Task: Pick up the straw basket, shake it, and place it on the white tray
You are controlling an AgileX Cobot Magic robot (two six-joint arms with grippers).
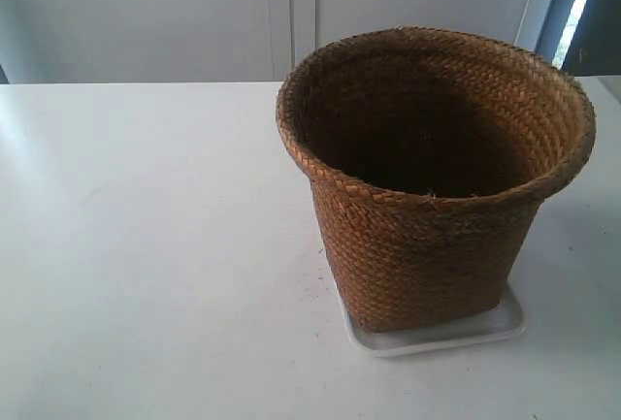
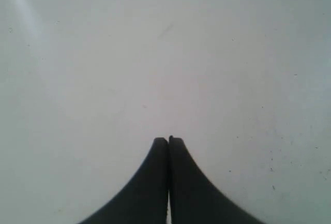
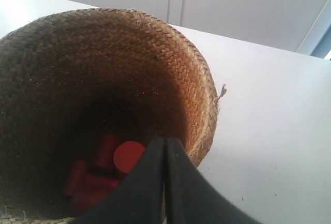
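The brown straw basket (image 1: 427,245) stands upright on the white tray (image 1: 446,335).

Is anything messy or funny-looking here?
Nothing spilled. The basket stands upright on the tray, though off-centre, leaving more rim bare on one side. A frayed straw sticks out from its rim.

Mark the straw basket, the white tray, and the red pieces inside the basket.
straw basket (image 1: 427,265): exterior view, front woven wall.
white tray (image 1: 456,339): exterior view, near rim showing below the basket's base.
red pieces (image 3: 128,155): right wrist view, round end face of one piece, deep inside the basket.
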